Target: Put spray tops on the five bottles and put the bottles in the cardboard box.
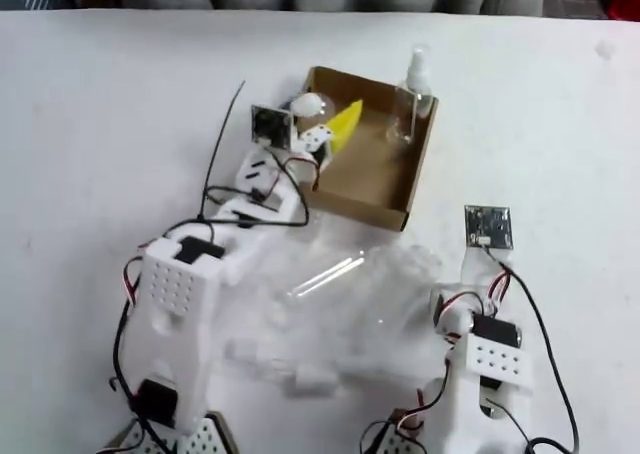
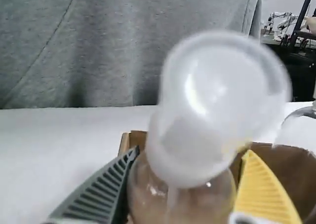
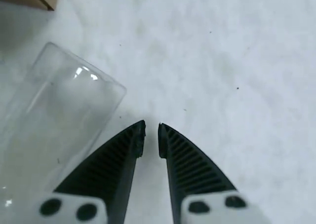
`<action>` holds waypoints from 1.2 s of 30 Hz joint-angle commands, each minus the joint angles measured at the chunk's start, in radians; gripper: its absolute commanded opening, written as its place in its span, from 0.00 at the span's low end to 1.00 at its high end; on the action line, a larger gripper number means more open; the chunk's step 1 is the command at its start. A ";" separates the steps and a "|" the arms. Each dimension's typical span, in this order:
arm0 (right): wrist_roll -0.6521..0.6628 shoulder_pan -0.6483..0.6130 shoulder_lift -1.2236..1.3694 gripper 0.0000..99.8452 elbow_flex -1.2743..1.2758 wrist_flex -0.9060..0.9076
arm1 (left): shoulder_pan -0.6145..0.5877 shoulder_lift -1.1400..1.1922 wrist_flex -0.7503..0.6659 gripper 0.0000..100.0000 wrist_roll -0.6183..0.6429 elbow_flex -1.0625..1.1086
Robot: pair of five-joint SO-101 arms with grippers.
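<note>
At the left wall of the cardboard box point(image 1: 360, 211), the left gripper point(image 1: 322, 122) is clamped on a clear bottle point(image 2: 212, 125) with a white top, a grey finger point(image 2: 98, 194) and a yellow finger point(image 2: 261, 189) pressing its sides. In the box's far right corner another bottle point(image 1: 415, 99), fitted with a spray top, stands upright. On the table point(image 1: 100, 104) between the arms, a clear plastic tray lies, and just beside it the right gripper point(image 3: 151, 135) points down at the table, its black fingers point(image 3: 113, 160) drawn almost together with nothing between them.
</note>
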 commanded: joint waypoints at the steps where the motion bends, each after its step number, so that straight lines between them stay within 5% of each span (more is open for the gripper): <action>1: 0.012 -0.005 -0.004 0.01 -0.003 -0.015 | -0.022 -0.058 0.147 0.29 0.015 -0.103; 36: 0.012 -0.036 -0.012 0.01 0.009 -0.016 | -0.012 -0.105 0.160 0.29 0.015 -0.100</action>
